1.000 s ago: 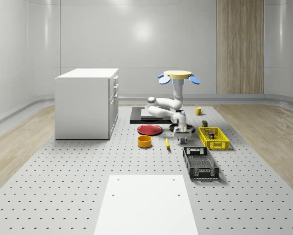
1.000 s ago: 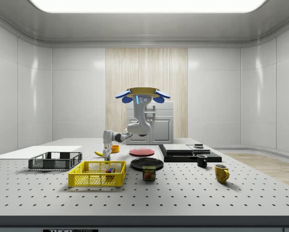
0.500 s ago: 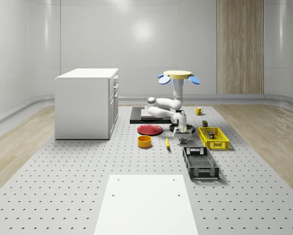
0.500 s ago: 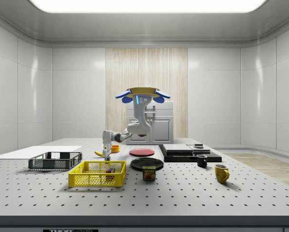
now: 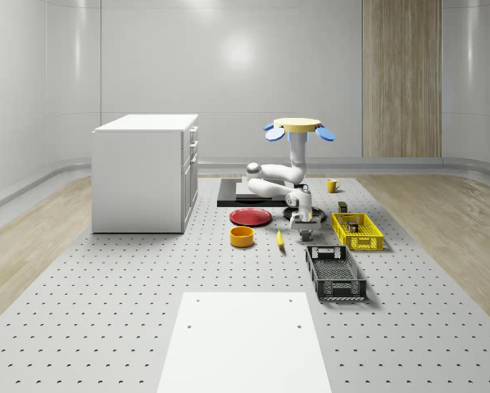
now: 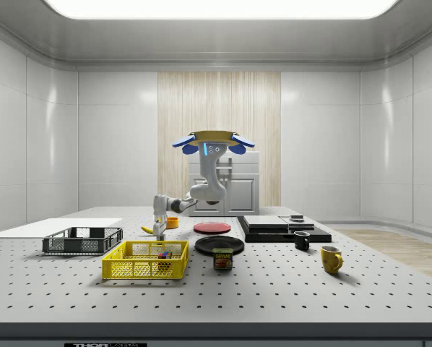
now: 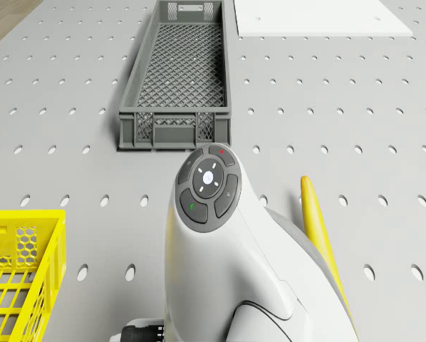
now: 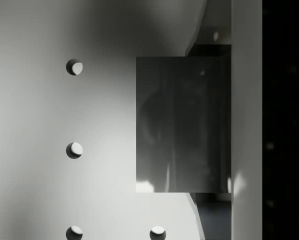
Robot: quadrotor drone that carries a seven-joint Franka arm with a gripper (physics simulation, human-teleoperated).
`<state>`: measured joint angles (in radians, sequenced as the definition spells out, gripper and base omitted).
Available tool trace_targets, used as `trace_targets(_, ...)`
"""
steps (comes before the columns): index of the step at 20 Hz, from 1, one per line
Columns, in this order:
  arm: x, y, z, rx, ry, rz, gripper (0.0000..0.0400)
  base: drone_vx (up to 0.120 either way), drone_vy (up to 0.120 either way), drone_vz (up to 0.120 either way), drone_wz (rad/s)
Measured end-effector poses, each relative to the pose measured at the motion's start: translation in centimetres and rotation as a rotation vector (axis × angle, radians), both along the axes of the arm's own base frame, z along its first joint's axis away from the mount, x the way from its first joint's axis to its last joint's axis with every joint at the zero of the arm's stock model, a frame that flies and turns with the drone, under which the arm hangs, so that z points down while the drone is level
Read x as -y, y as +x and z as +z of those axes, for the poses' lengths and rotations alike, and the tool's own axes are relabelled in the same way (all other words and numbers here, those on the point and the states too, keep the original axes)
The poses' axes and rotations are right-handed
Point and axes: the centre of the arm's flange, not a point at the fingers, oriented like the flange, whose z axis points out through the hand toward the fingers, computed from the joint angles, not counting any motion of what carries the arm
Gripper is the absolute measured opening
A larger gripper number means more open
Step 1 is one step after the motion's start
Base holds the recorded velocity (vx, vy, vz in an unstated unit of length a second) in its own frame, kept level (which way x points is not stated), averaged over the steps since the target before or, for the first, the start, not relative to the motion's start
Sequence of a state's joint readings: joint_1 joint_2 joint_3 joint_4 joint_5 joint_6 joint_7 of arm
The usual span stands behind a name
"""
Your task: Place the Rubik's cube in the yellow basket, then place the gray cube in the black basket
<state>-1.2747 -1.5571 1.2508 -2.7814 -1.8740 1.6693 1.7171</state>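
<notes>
Drone [image 5: 299, 126] hovers above table [image 5: 106, 278]; gripper [image 5: 303, 223] low near black basket [image 5: 335, 271], at gray cube [image 8: 182, 124]. Finger spread: can't tell.

On the table [image 5: 106, 327], the drone [image 5: 300, 128] hovers behind the two baskets, its arm reaching down beside the yellow one. In the whole-scene view, one basket [image 5: 357, 231] lies right of the gripper [image 5: 303, 228], the other basket [image 5: 335, 273] nearer the camera. A plate [image 5: 251, 217], bowl [image 5: 242, 237] and banana [image 5: 279, 239] lie left; a cabinet [image 5: 145, 172] stands farther left.
</notes>
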Motion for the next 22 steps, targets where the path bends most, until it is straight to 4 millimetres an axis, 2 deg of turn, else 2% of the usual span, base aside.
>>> trace_targets(4,0.0,0.0,-0.9,0.0,0.0,0.0,0.0251,0.0,0.0,0.0,0.0)
trace_targets(10,0.0,0.0,-3.2,0.0,0.0,0.0,0.025,0.0,0.0,0.12,0.0)
trace_targets(16,0.0,0.0,-4.3,0.0,0.0,0.0,0.025,0.0,0.0,0.1,0.0)
trace_targets(20,0.0,0.0,-4.6,0.0,0.0,0.0,0.025,0.01,0.12,0.0,0.0)
trace_targets(22,0.0,0.0,-4.7,0.0,0.0,0.0,0.025,0.12,0.12,0.0,0.0)
